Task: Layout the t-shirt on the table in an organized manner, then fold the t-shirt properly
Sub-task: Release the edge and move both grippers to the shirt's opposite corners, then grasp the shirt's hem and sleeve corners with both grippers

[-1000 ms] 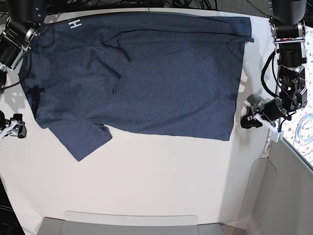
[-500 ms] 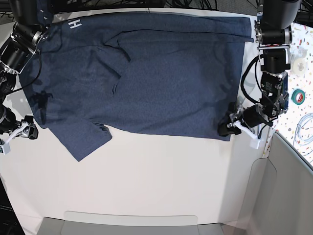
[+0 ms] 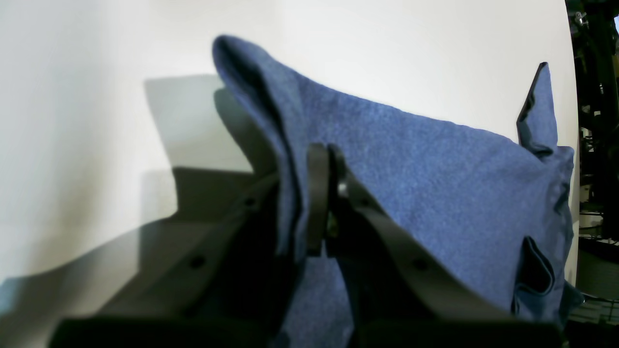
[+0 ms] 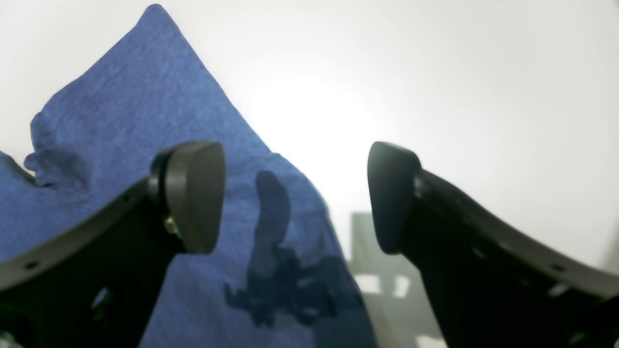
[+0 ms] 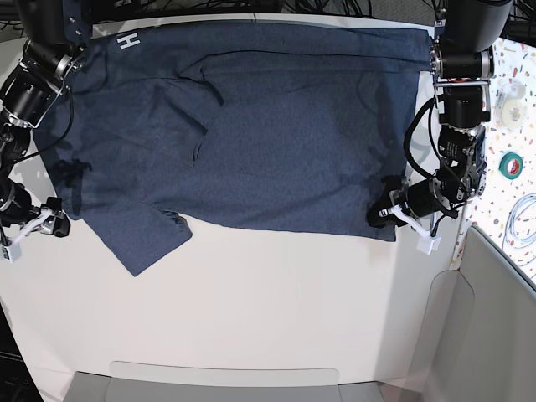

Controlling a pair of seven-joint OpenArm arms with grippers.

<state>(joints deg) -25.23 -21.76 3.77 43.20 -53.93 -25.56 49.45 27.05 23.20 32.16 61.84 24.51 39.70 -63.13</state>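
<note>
Base view: bare white table (image 5: 251,310) runs wide along the near side. Beyond it the t-shirt (image 5: 251,134) lies spread flat, one sleeve (image 5: 142,239) angling nearward at left. At its near right corner, the left gripper (image 5: 387,211) is pinched tight on the hem. At the left edge, the right gripper (image 5: 38,228) hangs spread wide, just off the cloth. White lettering (image 5: 127,40) marks the far left edge.

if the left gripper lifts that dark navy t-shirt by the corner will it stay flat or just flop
Probably flop: the dark navy heathered cloth t-shirt already bunches into soft folds where the left gripper is shut on its corner. Most of it lies spread on the white table, so it will likely drag and drape. The thin knit looks light, unlikely to slip.
</note>
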